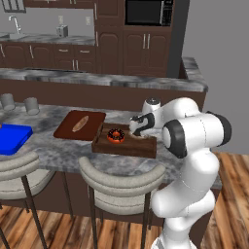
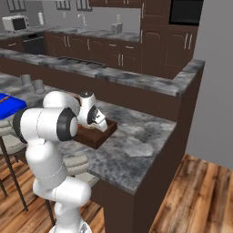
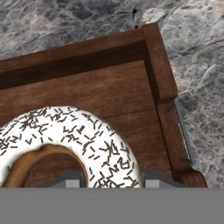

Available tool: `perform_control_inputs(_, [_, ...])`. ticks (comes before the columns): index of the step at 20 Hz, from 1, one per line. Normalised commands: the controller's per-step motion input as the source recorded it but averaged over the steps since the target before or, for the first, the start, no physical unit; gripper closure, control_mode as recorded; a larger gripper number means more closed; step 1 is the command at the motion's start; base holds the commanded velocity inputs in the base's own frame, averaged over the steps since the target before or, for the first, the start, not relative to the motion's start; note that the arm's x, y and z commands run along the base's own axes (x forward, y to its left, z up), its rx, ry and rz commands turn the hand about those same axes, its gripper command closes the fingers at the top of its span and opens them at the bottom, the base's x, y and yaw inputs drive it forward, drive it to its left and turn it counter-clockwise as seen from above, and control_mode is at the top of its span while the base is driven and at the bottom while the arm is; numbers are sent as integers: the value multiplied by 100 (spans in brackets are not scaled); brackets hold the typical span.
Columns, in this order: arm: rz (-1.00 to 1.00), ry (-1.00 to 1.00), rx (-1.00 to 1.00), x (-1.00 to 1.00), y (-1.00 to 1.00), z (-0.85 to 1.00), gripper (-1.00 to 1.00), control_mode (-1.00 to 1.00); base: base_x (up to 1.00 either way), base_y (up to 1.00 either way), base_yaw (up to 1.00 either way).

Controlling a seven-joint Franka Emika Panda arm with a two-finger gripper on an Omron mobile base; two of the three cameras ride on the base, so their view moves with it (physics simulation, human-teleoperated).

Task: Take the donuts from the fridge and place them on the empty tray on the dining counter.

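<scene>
My gripper (image 1: pixel 137 130) (image 2: pixel 101 124) (image 3: pixel 113 180) hangs low over the right end of the dark wooden tray (image 1: pixel 126 148) (image 2: pixel 96 139) (image 3: pixel 158 65) on the dining counter (image 1: pixel 63 151) (image 2: pixel 136 145) (image 3: pixel 197 43). Its fingers are shut on the rim of the white-iced sprinkled donut (image 3: pixel 87 135), which sits just above or on the tray floor near a corner. The chocolate-iced donut (image 1: pixel 115 135) lies in the tray's left half. The fridge is out of view.
Left of the tray lies a reddish-brown board (image 1: pixel 68 127) with a bread roll (image 1: pixel 80 123), then a blue board (image 1: pixel 12 137) and two grey cups (image 1: pixel 31 105). Padded stools (image 1: pixel 121 187) stand in front. A raised stone ledge (image 1: pixel 97 78) runs behind the counter.
</scene>
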Motion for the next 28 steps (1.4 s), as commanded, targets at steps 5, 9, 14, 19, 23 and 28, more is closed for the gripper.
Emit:
perform_control_inputs(5, [0,2,0,1,2,-17,100,-100,0,0,0])
perform_control_inputs(9, [0,0,0,1,0,-36,100,-100,0,0,0])
perform_control_inputs(14, [0,0,0,18,0,-37,100,-100,0,0,0])
perform_control_inputs(19, [0,-1,-1,48,1,-24,-100,-100,0,0,0])
perform_control_inputs(23, [0,0,2,1,0,1,-100,-100,0,0,0])
perform_control_inputs(28, [0,-6,6,-27,0,52,-100,-100,0,0,0])
